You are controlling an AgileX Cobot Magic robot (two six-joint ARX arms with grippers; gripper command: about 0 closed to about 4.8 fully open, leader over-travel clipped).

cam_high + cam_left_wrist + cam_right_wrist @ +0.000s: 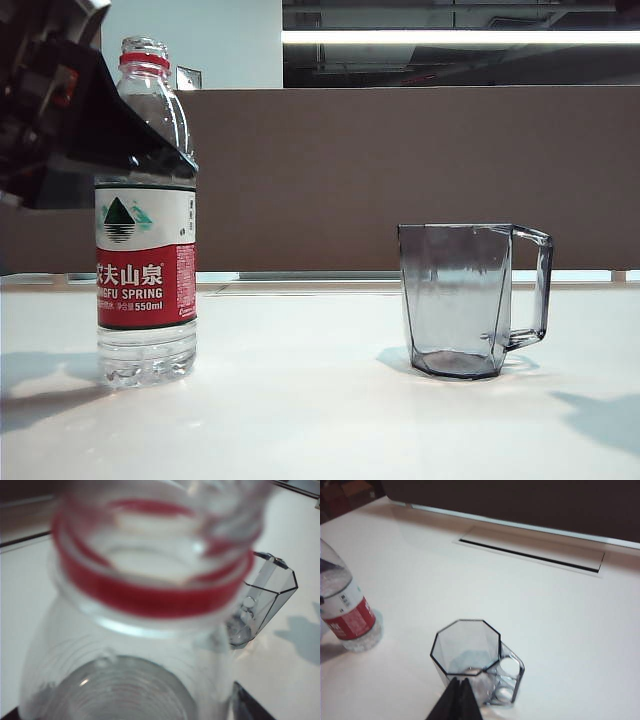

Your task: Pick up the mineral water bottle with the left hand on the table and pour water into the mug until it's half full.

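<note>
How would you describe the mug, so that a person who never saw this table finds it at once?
On the glossy white table, look right of the tall mineral water bottle, where the open left gripper is; the right gripper is shut near the mug. The mug stands upright and apart. It is shorter, grey-tinted, faceted, without label, with an angular handle.

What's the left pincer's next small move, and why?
Probably close on the mineral water bottle. The left pincer is open at the bottle's shoulder, above the label; the bottle stands uncapped on the table, the mug looks empty. The right pincer sits shut near the mug.
</note>
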